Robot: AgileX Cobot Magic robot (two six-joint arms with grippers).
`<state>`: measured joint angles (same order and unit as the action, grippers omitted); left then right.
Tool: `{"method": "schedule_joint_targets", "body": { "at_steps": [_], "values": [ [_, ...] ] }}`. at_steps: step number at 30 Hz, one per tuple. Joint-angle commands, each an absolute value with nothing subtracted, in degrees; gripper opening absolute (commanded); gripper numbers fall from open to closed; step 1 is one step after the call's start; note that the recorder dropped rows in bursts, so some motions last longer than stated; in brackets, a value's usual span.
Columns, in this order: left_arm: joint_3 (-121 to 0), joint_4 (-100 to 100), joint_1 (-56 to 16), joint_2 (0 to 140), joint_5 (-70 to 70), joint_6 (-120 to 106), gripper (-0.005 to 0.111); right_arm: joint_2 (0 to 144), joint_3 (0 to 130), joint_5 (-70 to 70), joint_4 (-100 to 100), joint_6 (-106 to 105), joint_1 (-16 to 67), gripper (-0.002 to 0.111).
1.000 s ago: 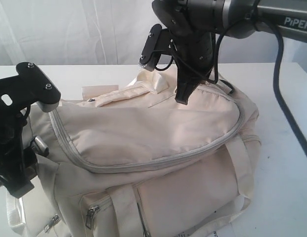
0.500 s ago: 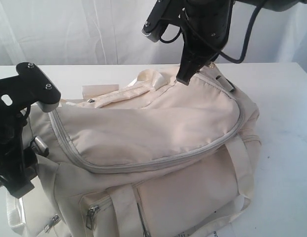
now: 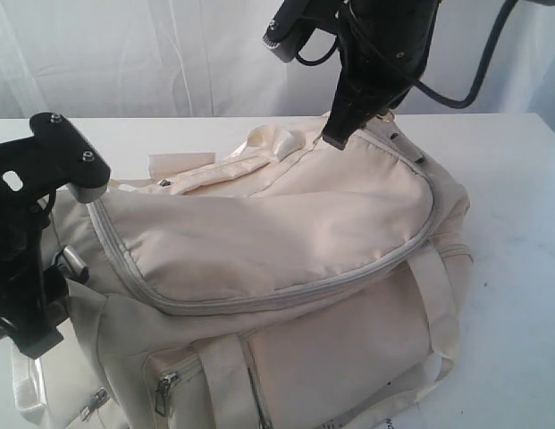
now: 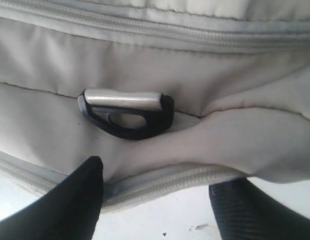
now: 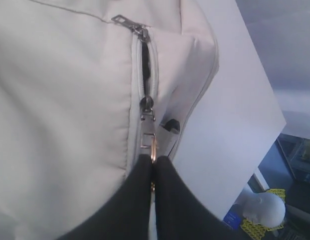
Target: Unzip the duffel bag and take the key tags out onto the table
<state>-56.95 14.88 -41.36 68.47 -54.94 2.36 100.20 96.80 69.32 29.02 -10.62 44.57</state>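
The cream duffel bag [image 3: 277, 232] lies on the white table [image 3: 514, 188], and its curved grey main zipper [image 3: 286, 290] looks shut along the front. My right gripper [image 3: 335, 138] is at the bag's far top edge. In the right wrist view this gripper [image 5: 154, 162] is shut on a metal zipper pull [image 5: 149, 142] below its slider [image 5: 146, 103]. My left gripper [image 3: 54, 259] stands open at the bag's left end. Its fingers [image 4: 80, 200] straddle a grey zipper seam [image 4: 164, 182] without pinching it. The key tags are hidden.
A black clip with a metal bar [image 4: 126, 107] sits on the bag's left end. Side pockets with small zipper pulls [image 3: 165, 389] face the front. Past the table's edge are a white mannequin head [image 5: 264, 207] and blue and yellow items.
My right gripper has moved up and back along the bag's top with the zipper pull pinched, and the arm has risen. The left gripper has stayed still.
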Motion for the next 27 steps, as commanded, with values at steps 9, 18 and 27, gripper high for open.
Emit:
{"method": "schedule_joint_targets", "body": {
  "at_steps": [9, 18, 27],
  "values": [
    [-57.14, 12.91, -41.3, 68.01, -55.49, 2.75, 0.064, 95.08, 88.84, 69.96, 30.06, -9.41, 44.44, 0.0],
    [-57.14, 12.91, -41.3, 68.01, -54.93, 2.75, 0.064, 92.45, 84.67, 69.96, 30.24, -8.73, 44.44, 0.0],
    [-57.14, 12.47, -41.3, 68.01, -55.03, 2.75, 0.064, 92.09, 82.55, 59.2, 23.66, -9.98, 44.44, 0.001]
  ]
}}
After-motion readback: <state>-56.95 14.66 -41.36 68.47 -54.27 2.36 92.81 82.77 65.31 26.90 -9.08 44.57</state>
